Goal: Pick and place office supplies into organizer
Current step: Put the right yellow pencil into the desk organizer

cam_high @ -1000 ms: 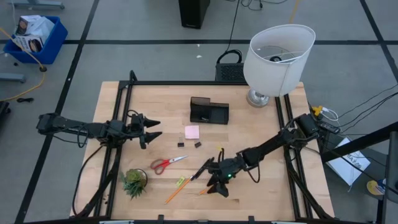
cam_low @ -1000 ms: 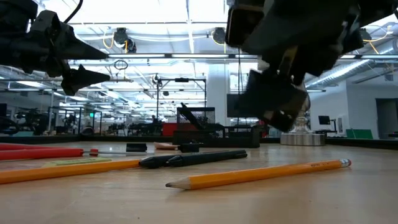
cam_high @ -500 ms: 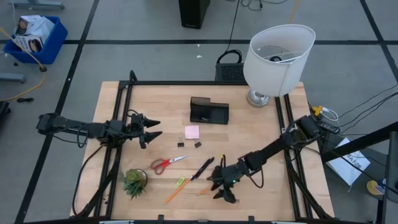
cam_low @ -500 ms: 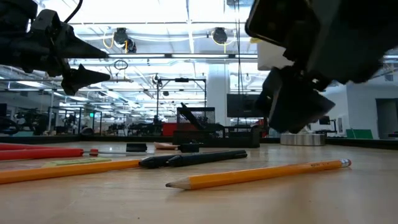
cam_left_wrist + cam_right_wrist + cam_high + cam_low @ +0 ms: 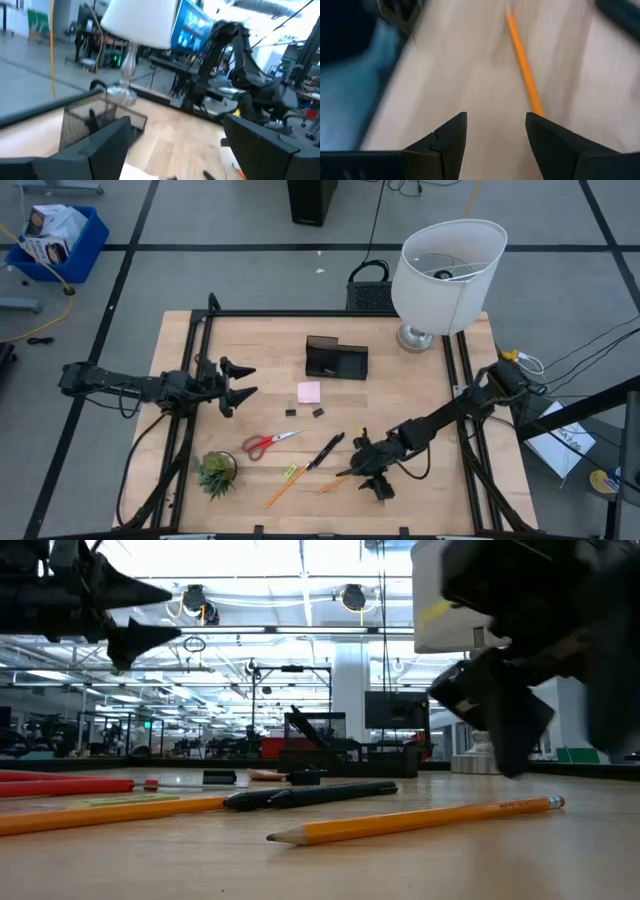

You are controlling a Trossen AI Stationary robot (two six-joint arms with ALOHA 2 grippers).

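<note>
Step in hand: picking the first item, by the look of it. Nothing is held yet, and I see nothing in the organizer [image 5: 337, 358], which sits toward the far edge of the desk [image 5: 420, 390], mid-width.

Right claw [image 5: 372, 476] is low over the desk near the front edge, fingers apart at a middling gap, empty. A pencil [image 5: 334, 483] lies just beside it; in the right wrist view the pencil [image 5: 525, 65] runs ahead of the fingertips, not between them.

Left claw [image 5: 238, 380] hangs above the left side of the desk, fingers wide, empty, waiting.

The other supplies lie loose on the desk:
- scissors [image 5: 270, 442], pen [image 5: 326, 450] and second pencil [image 5: 284, 486] toward the front
- pink sticky notes [image 5: 308, 392] and two clips [image 5: 305, 412] nearer the organizer

Next move, my read: line the right claw up across the pencil, drop until the fingers straddle it, close, then lift. It's thin and flat on the wood, so the fingertips need to get almost to the surface.
</note>
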